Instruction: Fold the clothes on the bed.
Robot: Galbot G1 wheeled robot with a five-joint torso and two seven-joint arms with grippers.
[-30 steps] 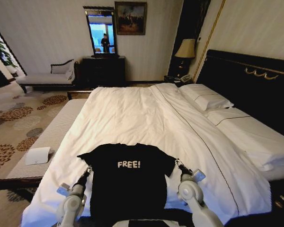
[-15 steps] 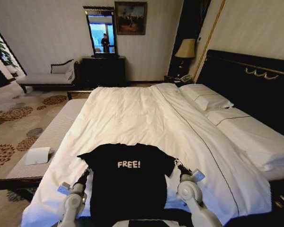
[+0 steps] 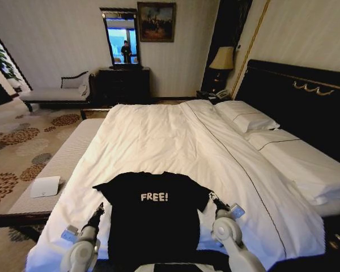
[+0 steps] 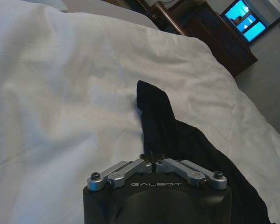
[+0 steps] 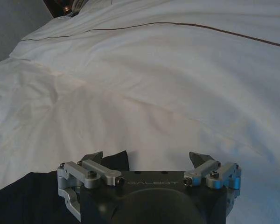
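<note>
The black T-shirt [image 3: 154, 212] lies flat at the near end of the bed [image 3: 158, 139], the left claw [image 4: 152, 164] pressed together beside its left sleeve, the right claw [image 5: 147, 161] spread at its right sleeve.

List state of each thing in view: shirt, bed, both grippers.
T-shirt: spread flat, unfolded, print up, at the bed's near end.
Bed: made, duvet smooth, pillows at the headboard.
Left gripper: shut, at the shirt's left edge below the sleeve.
Right gripper: open, at the right sleeve's edge.
</note>
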